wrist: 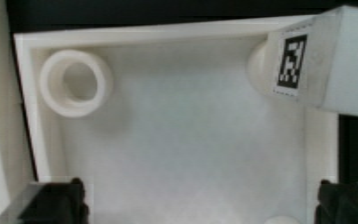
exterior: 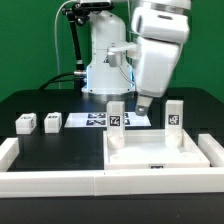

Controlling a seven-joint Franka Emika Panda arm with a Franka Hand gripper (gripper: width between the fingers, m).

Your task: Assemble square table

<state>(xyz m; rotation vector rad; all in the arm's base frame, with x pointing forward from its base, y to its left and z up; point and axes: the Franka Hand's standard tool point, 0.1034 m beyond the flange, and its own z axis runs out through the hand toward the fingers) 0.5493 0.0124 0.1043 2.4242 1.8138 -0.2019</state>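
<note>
The white square tabletop [exterior: 160, 152] lies on the black table at the exterior view's right, hollow side up. Two white tagged legs stand upright at its far corners, one [exterior: 117, 113] on the left and one [exterior: 176, 112] on the right. Two more tagged legs [exterior: 25, 123] [exterior: 52, 122] lie loose at the left. My gripper [exterior: 143, 106] hangs over the tabletop's middle between the two upright legs. In the wrist view the gripper [wrist: 197, 206] is open and empty above the tabletop's inner face [wrist: 185, 130], with a round socket [wrist: 73, 80] and a tagged leg [wrist: 302, 58] in view.
The marker board [exterior: 92, 120] lies behind the tabletop near the robot base. Long white bars [exterior: 12, 152] [exterior: 55, 182] frame the left and front of the work area.
</note>
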